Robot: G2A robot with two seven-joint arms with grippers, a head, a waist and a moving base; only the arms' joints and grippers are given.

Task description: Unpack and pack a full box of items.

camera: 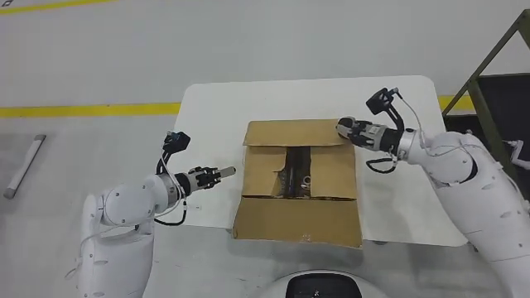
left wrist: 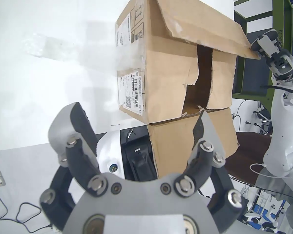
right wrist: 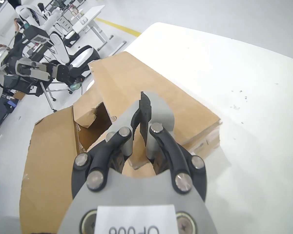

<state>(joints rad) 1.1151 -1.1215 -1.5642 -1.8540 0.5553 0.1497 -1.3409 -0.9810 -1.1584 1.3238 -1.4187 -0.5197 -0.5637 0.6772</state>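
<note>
Box point(camera: 301, 184) flap corner right by the shut right pincer point(camera: 342, 126); left pincer point(camera: 225, 170) wide, nearby.

a white table point(camera: 217, 109) carries one cardboard box point(camera: 331, 178), its top flaps open, toward the front edge.

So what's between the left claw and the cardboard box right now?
Only a strip of bare white table. In the top view, the open left claw points at the cardboard box, with nothing lying between them.

Bright, even overhead light — soft shadows on the table point(camera: 215, 116), fisheye bowing in wrist views.
</note>
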